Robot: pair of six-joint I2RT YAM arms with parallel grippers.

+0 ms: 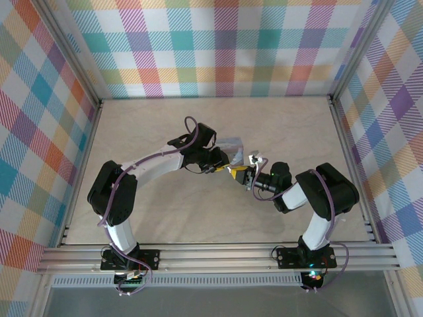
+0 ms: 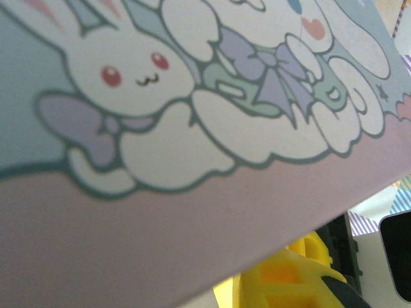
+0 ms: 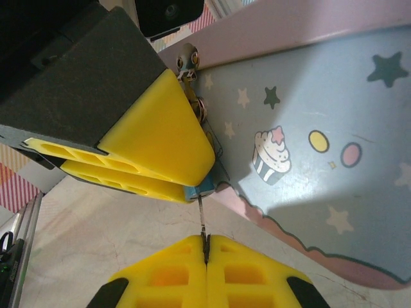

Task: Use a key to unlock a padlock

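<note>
The right claw [image 3: 207, 247] is squeezed shut on the thin key [image 3: 203, 221]. The key's tip reaches the little blue padlock [image 3: 198, 192]. The left claw [image 3: 194, 179] pinches the padlock, with its yellow fingers close together. The padlock sits right against the side of the pale blue tin [image 3: 321, 128] with the cupcake picture, near the middle of the bench [image 1: 198, 218].

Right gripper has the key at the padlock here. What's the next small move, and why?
Probably ease the right gripper forward along the key's line to seat it before turning. The key is pinched in its shut fingers, with its tip meeting the underside of the blue padlock, which the left gripper clamps beside the tin. Its depth can't be told.
</note>
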